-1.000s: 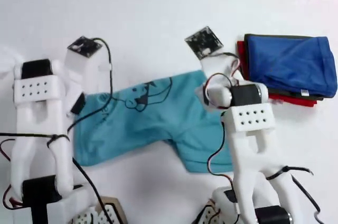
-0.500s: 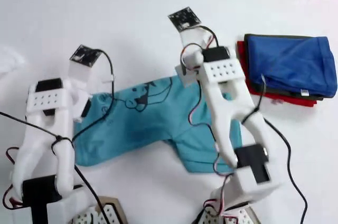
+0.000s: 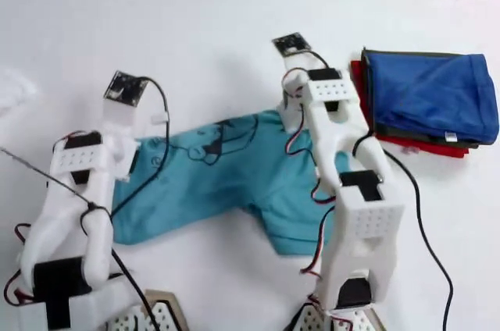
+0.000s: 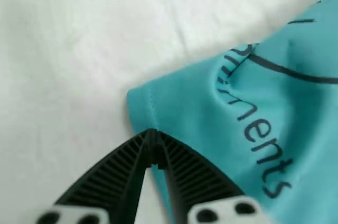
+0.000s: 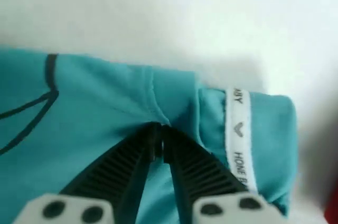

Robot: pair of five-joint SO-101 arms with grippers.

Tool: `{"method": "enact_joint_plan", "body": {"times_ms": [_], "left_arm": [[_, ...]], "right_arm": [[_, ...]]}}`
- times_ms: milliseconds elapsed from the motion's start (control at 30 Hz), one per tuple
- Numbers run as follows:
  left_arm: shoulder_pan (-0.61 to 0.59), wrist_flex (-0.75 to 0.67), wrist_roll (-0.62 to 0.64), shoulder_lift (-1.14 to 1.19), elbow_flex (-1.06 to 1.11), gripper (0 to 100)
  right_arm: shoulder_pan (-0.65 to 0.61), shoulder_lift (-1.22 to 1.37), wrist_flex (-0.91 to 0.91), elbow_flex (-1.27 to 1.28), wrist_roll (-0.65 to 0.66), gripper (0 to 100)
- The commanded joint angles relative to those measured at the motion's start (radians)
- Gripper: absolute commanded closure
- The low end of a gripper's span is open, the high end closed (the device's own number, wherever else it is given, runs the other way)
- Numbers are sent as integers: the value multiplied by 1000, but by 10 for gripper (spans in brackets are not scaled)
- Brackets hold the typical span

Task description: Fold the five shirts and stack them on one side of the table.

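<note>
A teal shirt (image 3: 226, 175) with a dark line drawing lies spread and rumpled in the middle of the white table (image 3: 195, 34). My left gripper (image 4: 152, 135) is shut on the teal shirt's (image 4: 248, 108) hem corner at its left end; in the high view the left gripper (image 3: 127, 161) sits at that corner. My right gripper (image 5: 157, 130) is shut on a fold of the teal shirt (image 5: 105, 102) beside the labelled collar band (image 5: 237, 134); in the high view the right gripper (image 3: 291, 118) is at the shirt's far right edge.
A stack of folded shirts (image 3: 430, 97), blue on top with dark and red ones under it, lies at the right side of the table. The arm bases and cables stand along the near edge. A pale cloth (image 3: 14, 87) shows at the left edge.
The right arm swung left and forward from beside the stack and now stretches over the shirt's right half to its far edge. The left arm shifted slightly right.
</note>
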Motion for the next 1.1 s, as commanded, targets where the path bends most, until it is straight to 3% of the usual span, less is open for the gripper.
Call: {"method": "enact_joint_plan", "body": {"times_ms": [0,233,567,833,1067], "left_arm": [[-29,-46,3,91,-27,974],[-133,84,11,250,-265,974],[-132,201,41,282,-357,974],[-17,324,40,-55,-205,974],[92,333,38,-394,87,974]], "right_arm": [[64,18,-10,-78,-2,981],[70,35,-10,-118,-2,981],[31,-27,119,-229,-2,981],[30,-231,226,-216,-2,981],[-12,-361,197,46,37,981]]}}
